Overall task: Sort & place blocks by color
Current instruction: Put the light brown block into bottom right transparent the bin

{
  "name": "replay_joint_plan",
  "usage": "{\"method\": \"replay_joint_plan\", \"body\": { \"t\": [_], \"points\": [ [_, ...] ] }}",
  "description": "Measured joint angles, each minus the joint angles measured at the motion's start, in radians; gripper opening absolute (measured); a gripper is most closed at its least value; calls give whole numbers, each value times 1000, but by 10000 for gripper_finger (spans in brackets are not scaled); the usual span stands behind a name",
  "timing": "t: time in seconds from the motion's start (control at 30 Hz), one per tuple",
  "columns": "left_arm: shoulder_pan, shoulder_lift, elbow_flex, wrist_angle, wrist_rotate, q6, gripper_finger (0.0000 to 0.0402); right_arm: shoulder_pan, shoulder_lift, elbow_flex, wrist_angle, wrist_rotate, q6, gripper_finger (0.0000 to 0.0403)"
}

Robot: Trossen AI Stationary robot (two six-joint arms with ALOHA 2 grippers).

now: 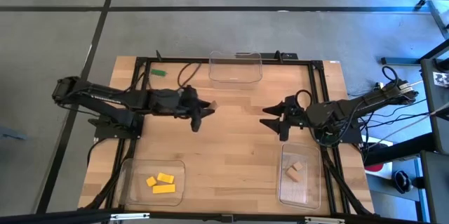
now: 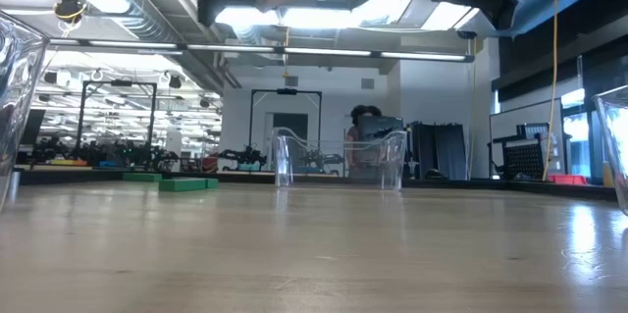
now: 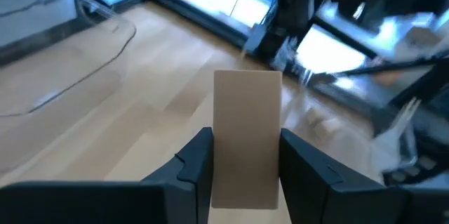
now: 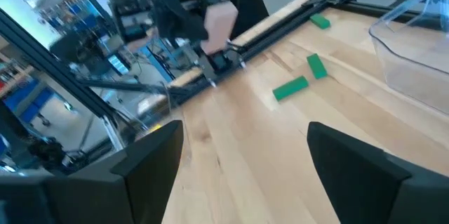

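Tan wood block (image 3: 245,136) rides pinched in the left gripper (image 3: 245,171), raised above mid-table: light, stiff, smooth-faced, I'd say, best squeezed across its flat sides. Right gripper (image 4: 242,161) hangs nearby, fingers spread, empty.

- The high view looks straight down on the whole bench (image 1: 231,133), both arms and the grey floor around it.
- The low view sits at bench-top height, looking level across the wood toward the clear tray (image 2: 340,159) at the far edge and the room behind — the arms show only along its top.
- The left wrist view looks close past the left claw (image 3: 245,164) and the tan block (image 3: 245,136) it holds, down onto the bench.
- The right wrist view looks across the bench to the green blocks (image 4: 302,76) — it shares the left arm and its tan block with the high view.
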Motion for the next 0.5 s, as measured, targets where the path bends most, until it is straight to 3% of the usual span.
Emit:
{"method": "replay_joint_plan", "body": {
  "t": [0.27,0.5],
  "points": [
    [0,-85,-272,486,-9,-78,117,0,21,0,-9,38,-20,307],
    [0,-84,-297,561,-4,-93,117,0,27,0,23,42,-15,307]
  ]
}}
